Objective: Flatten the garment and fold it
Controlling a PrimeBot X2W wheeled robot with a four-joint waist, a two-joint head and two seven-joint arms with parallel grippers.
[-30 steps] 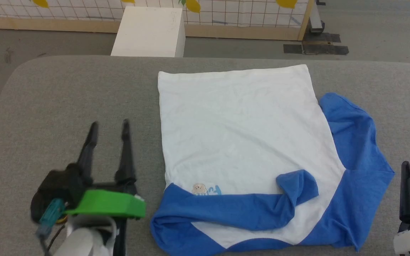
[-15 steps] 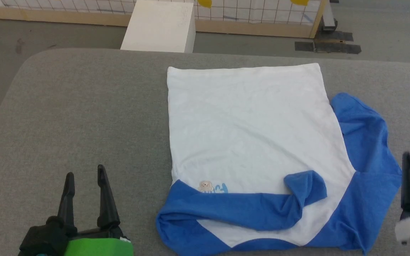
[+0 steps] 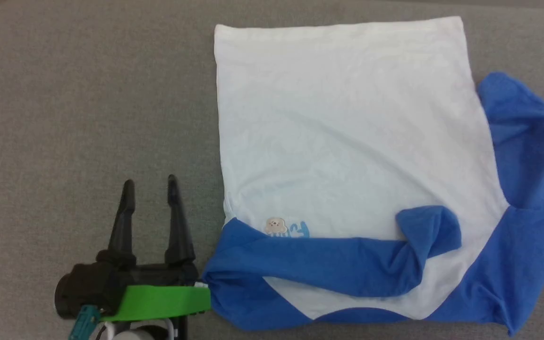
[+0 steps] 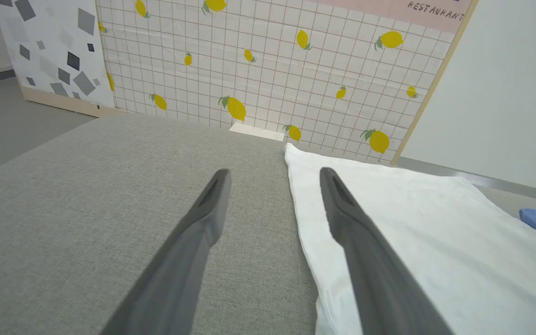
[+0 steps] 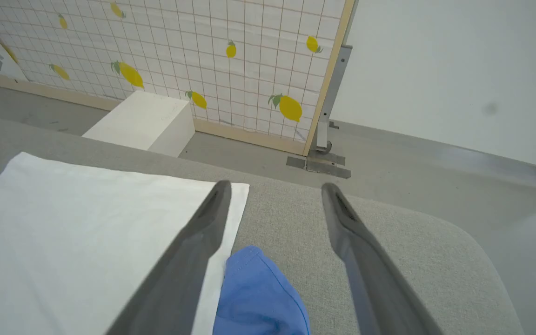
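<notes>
The garment (image 3: 347,141), a white T-shirt with bright blue sleeves, lies spread on the grey padded table (image 3: 88,118). Its hem is at the far side and its collar end is near me. One blue sleeve (image 3: 338,269) is folded across the near white part; the other (image 3: 527,141) lies bunched at the right. My left gripper (image 3: 150,186) is held above the table, just left of the garment's near left corner, open and empty. From the left wrist, the white cloth (image 4: 412,223) lies to the right of my open left gripper (image 4: 272,174). My right gripper (image 5: 272,188) is open above a blue sleeve (image 5: 258,293).
A white box (image 5: 142,123) stands on the floor beyond the table's far edge, before a lemon-patterned grid screen (image 5: 179,51). A metal post foot (image 5: 319,158) sits on the floor at the right. Bare grey table (image 4: 86,186) stretches to the left of the garment.
The head camera has tilted down, so the floor and box have left its view. The left gripper now sits closer to the garment's near left corner. The garment lies as before.
</notes>
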